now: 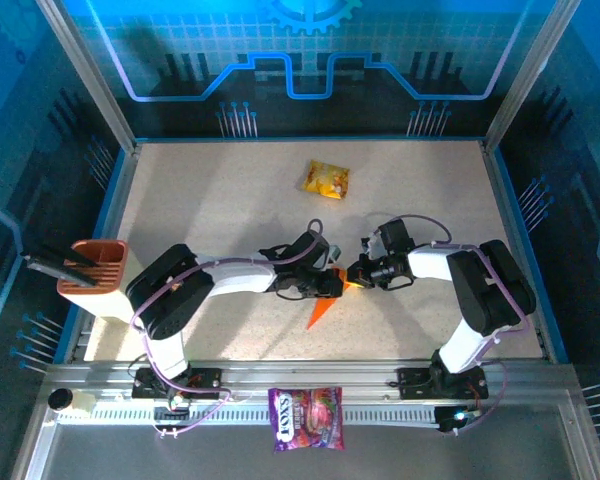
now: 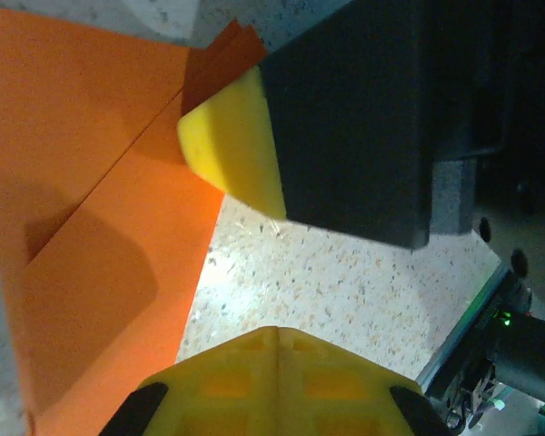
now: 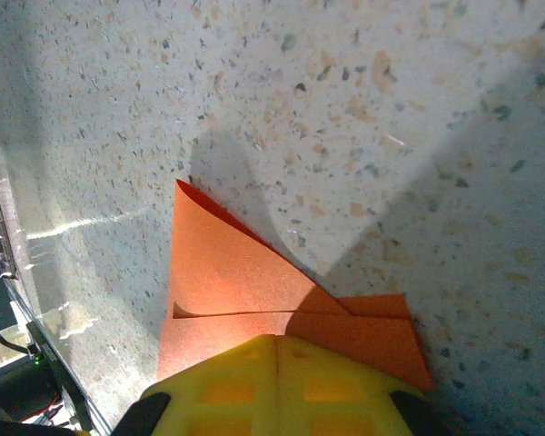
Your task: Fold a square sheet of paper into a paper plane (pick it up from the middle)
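Observation:
The orange square sheet of paper (image 1: 321, 312) lies on the table, folded into a slim pointed paper plane shape with its tip toward the near edge. The left wrist view shows its creased flaps (image 2: 82, 227), and the right wrist view shows two overlapping layers (image 3: 227, 272). My right gripper (image 1: 352, 278) is shut, with its yellow tips (image 3: 277, 338) down on the paper's wide end. In the left wrist view, one right fingertip (image 2: 236, 141) presses on the paper's edge. My left gripper (image 1: 332, 287) is shut and empty, its tips (image 2: 277, 331) over bare table just beside the paper.
A glossy yellow-orange snack packet (image 1: 325, 179) lies toward the back of the table. A purple printed bag (image 1: 306, 418) rests on the front rail between the arm bases. A brown slotted holder (image 1: 93, 265) stands at the left edge. Raised walls border the table.

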Available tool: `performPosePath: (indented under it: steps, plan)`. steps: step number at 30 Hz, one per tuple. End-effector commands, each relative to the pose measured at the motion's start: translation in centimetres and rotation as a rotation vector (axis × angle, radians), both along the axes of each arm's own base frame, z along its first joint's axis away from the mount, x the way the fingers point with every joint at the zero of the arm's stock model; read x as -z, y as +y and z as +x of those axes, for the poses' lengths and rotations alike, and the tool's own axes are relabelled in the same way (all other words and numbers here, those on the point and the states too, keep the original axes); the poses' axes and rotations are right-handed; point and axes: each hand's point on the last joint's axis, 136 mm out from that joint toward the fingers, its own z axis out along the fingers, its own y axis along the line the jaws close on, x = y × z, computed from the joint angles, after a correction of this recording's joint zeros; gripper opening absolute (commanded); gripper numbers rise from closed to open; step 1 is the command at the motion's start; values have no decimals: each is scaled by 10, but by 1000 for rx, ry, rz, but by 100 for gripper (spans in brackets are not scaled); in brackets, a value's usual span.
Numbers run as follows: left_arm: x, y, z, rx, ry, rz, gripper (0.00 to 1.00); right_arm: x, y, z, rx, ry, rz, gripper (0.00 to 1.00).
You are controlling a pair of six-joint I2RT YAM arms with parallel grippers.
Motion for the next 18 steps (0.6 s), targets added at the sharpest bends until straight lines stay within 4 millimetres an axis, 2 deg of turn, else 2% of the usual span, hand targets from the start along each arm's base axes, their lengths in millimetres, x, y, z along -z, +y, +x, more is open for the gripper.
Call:
performPosePath:
  steps: [1,6,18]
  plan:
    - [27,6,-17,33,77,50,6,23,-15,-12,13,71,-86,0]
    - [47,31,-38,21,124,98,6,28,-20,-13,16,84,-101,0]
    - [62,95,-88,10,157,207,7,29,-29,-9,31,83,-92,0]
